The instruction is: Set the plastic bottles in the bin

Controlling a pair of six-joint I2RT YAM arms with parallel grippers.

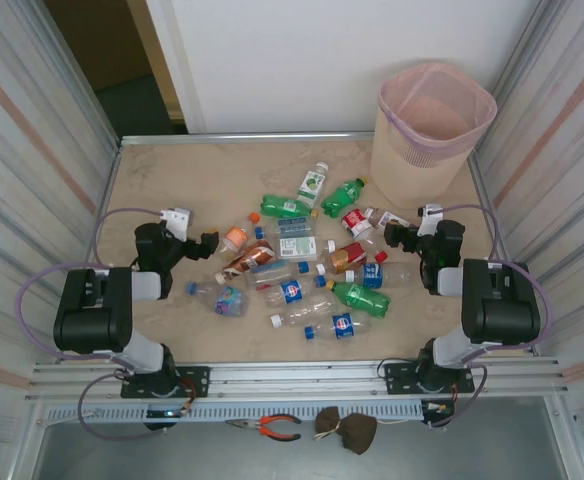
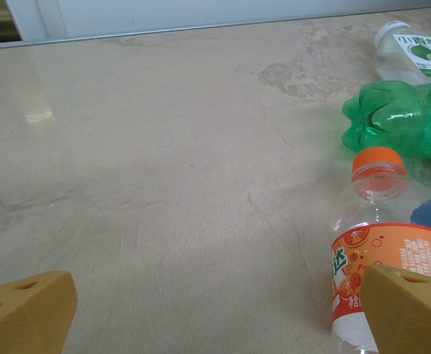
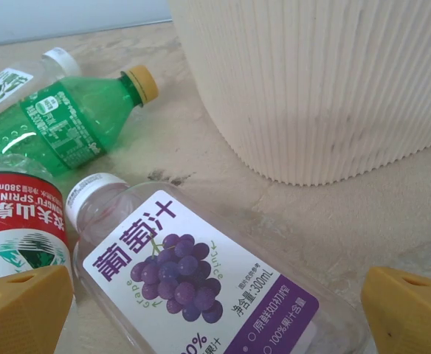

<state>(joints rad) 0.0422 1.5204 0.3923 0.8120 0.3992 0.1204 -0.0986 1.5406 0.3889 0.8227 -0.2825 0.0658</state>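
Several plastic bottles [image 1: 302, 265] lie scattered across the middle of the table. The bin [image 1: 434, 130] stands at the back right, beige with a pink liner. My left gripper [image 1: 209, 243] is open just left of an orange-capped bottle [image 2: 381, 243]; bare tabletop shows between its fingers [image 2: 23, 310]. Beyond are a green bottle [image 2: 400, 118] and a lime-label bottle [image 2: 411, 51]. My right gripper [image 3: 215, 317] is open low over a grape-juice bottle [image 3: 193, 280], which lies between the fingers [image 3: 407, 310] without being gripped. The bin's ribbed wall [image 3: 319, 81] rises close behind it.
A yellow-capped green bottle [image 3: 75, 118] and a red-label bottle [image 3: 16, 228] lie left of the grape bottle. Corrugated metal walls [image 1: 32, 150] close in both sides. Orange-handled pliers [image 1: 272, 427] and a brown object [image 1: 347, 428] lie below the front rail.
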